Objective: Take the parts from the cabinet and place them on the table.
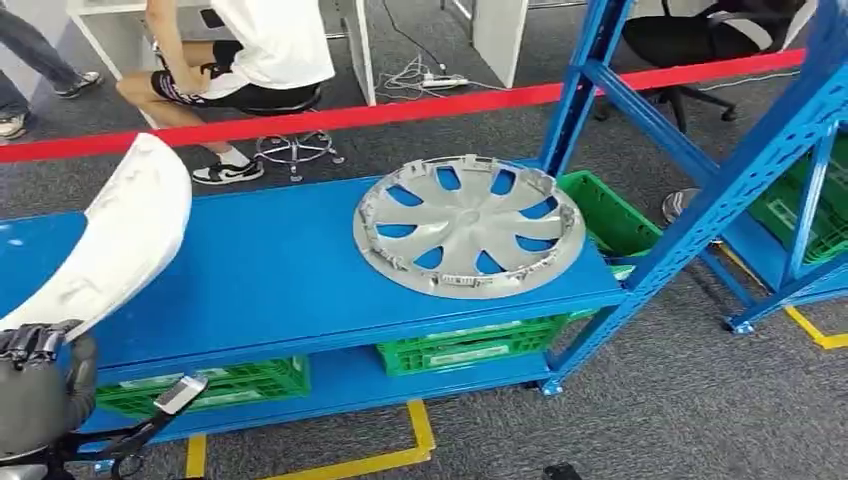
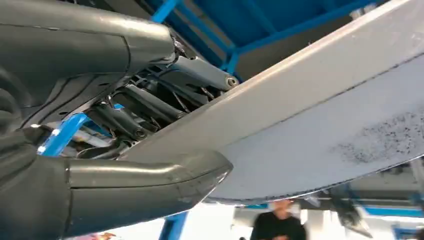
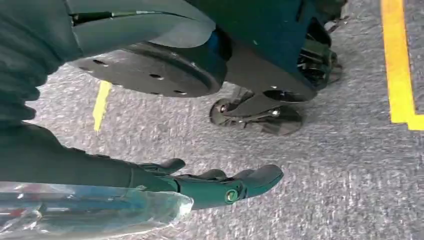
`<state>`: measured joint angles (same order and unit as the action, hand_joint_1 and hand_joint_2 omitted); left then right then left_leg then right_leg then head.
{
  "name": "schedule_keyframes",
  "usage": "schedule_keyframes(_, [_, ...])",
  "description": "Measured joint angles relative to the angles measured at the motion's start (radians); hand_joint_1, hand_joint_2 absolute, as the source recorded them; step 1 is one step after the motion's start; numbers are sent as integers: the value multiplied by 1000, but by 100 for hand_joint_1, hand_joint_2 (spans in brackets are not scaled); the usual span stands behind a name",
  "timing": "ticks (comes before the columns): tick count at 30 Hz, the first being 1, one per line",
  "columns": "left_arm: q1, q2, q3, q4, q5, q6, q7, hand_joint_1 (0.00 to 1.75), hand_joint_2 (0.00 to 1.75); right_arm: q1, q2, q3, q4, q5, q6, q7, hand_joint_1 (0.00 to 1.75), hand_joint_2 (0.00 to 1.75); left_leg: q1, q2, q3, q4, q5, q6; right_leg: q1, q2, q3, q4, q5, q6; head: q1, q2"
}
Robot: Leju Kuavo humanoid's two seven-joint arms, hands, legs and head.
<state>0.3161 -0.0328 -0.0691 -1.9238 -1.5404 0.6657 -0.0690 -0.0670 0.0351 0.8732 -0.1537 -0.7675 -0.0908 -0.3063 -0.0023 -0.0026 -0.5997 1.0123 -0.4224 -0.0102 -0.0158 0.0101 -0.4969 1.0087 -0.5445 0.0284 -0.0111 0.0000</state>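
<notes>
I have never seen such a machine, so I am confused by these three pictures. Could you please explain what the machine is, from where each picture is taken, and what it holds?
This is a humanoid robot with two arms and many-fingered hands. The head view looks down at a blue shelf. A grey wheel cover lies on it, and green crates sit below. The left hand grips a white curved panel. The left wrist view, from a camera behind that hand, shows the fingers and thumb clamping the panel's edge. In the right wrist view the right hand hangs over grey carpet, open and holding nothing.
</notes>
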Motion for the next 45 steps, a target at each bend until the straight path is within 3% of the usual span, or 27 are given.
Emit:
schedule_keyframes(2, [11,-5,-5,-10,0,2,-4,175,175,3,0,0,0,-1,4,-5,0,175,5,-1,-6,9,-18,-11,-5,-6,-12,-12,20,-24,2,0])
schedule_keyframes(3, [14,-8,-6,-14,0,3,-4,175,175,2,0,-1,0,-2,5,-6,0,175,6,0,-20,45,-69,-17,-5,-6,-19,-12,27,-33,-2,0])
schedule_keyframes(5, [16,-11,-11,-16,0,4,-5,175,175,3,0,-1,1,-2,7,-7,0,175,9,0,-67,192,-174,-26,-2,-10,-39,-11,44,-40,0,0])
schedule_keyframes(7, [20,-13,-12,-17,0,4,-5,175,175,5,-1,-1,1,-2,7,-7,0,175,10,0,-88,298,-211,-32,-1,-12,-64,-10,61,-39,-1,0])
schedule_keyframes(9, [23,-16,-13,-17,0,4,-5,175,175,5,0,-1,1,-2,7,-7,0,175,12,0,-32,242,-155,-32,-1,-13,-88,-8,78,-36,-1,0])
schedule_keyframes(11, [23,-17,-15,-20,0,4,-5,175,175,5,-1,-1,1,-2,8,-7,0,175,13,0,91,63,-96,-26,-1,-12,-106,-4,92,-29,-1,0])
schedule_keyframes(12, [22,-17,-16,-23,0,4,-5,175,175,5,-1,-1,1,-2,8,-7,0,175,11,0,141,-17,-117,-21,3,-11,-111,-2,97,-23,-1,0])
schedule_keyframes(13, [22,-19,-19,-26,0,4,-6,175,175,5,-1,-1,1,-2,9,-8,0,175,8,-2,152,-43,-121,-11,4,-11,-115,-1,105,-16,2,0])
schedule_keyframes(15, [23,-21,-22,-27,0,4,-6,175,175,5,0,-1,1,-3,11,-9,0,175,2,-2,140,-37,-114,1,0,-12,-114,-6,121,-2,-1,0])
schedule_keyframes(17, [24,-24,-23,-27,0,4,-10,175,175,6,-1,-1,3,-4,13,-9,0,175,8,5,126,-51,-90,26,-5,-11,-126,-3,123,9,-3,0])
schedule_keyframes(18, [24,-26,-25,-28,0,4,-12,175,175,6,-1,-1,4,-5,15,-9,0,175,5,7,112,-51,-79,33,-3,-11,-143,22,76,10,1,0])
schedule_keyframes(20, [26,-29,-29,-29,0,3,-14,175,175,5,-1,-1,4,-6,16,-10,0,175,3,9,88,-50,-60,41,-1,-10,-182,160,-48,14,10,0])
schedule_keyframes(21, [27,-29,-30,-29,0,3,-15,175,175,4,-1,-1,4,-6,17,-10,0,175,0,12,74,-50,-49,43,-1,-11,-198,238,-88,16,9,0])
schedule_keyframes(22, [27,-31,-30,-29,0,3,-15,175,175,4,-1,-1,4,-6,18,-10,0,175,-3,13,61,-49,-39,44,-1,-11,-203,289,-96,16,11,0])
schedule_keyframes(24, [28,-32,-31,-29,0,2,-15,175,175,4,-1,-1,5,-6,18,-10,0,175,-9,15,34,-48,-18,43,-1,-11,-160,280,-36,11,10,0])
schedule_keyframes(26, [28,-32,-32,-29,0,2,-15,175,175,5,-1,-1,6,-6,18,-10,0,175,-11,14,12,-46,2,38,5,-12,-36,117,21,-3,10,0])
schedule_keyframes(28, [29,-32,-33,-29,0,2,-15,175,175,2,-2,-1,6,-6,17,-10,0,175,-17,20,4,-37,13,31,16,-41,92,-66,-15,-9,11,0])
schedule_keyframes(30, [29,-32,-35,-29,0,1,-15,175,175,-1,-2,-1,6,-6,18,-11,0,175,-12,33,1,-37,29,21,20,-29,79,-74,-18,-11,10,0])
schedule_keyframes(32, [29,-32,-40,-29,0,0,-15,175,175,4,-2,-1,6,-6,18,-10,0,175,-10,36,-5,-33,31,10,13,-23,67,-76,1,-26,10,0])
schedule_keyframes(34, [28,-32,-44,-29,0,-2,-14,175,175,4,-2,-1,7,-6,17,-9,0,175,-6,17,-28,36,-74,-3,14,-16,43,-75,22,-40,3,0])
schedule_keyframes(36, [28,-32,-47,-29,0,-3,-4,175,175,4,-2,-2,7,-7,17,-10,0,175,-1,14,-60,190,-185,-10,17,-7,21,-73,45,-45,2,0])
schedule_keyframes(37, [27,-30,-49,-29,0,-5,3,175,175,4,-2,-2,7,-9,17,-10,0,175,-1,13,-69,251,-203,-11,18,2,7,-68,56,-44,1,0])
schedule_keyframes(38, [26,-27,-53,-29,0,-6,10,175,175,4,-2,-2,8,-13,17,-10,0,175,-1,12,-63,271,-187,-10,18,8,-13,-61,67,-43,1,0])
schedule_keyframes(39, [23,-25,-56,-28,0,-10,18,175,175,5,-2,-2,8,-16,17,-11,0,175,-1,11,-40,256,-153,-8,18,17,-32,-54,75,-42,2,0])
schedule_keyframes(41, [17,-22,-63,-28,0,-13,26,175,175,6,-2,-3,8,-24,17,-14,0,175,-1,-5,58,117,-86,3,18,36,-65,-38,89,-37,1,0])
schedule_keyframes(43, [8,-16,-73,-28,0,-19,34,175,175,4,0,-6,8,-30,17,-20,0,175,1,-87,152,-32,-106,22,21,54,-89,-23,102,-27,2,0])
schedule_keyframes(45, [-1,-13,-79,-26,2,-21,39,175,175,3,0,-8,8,-42,17,-24,0,175,-4,-69,151,-49,-111,21,13,75,-105,-22,123,-12,1,0])
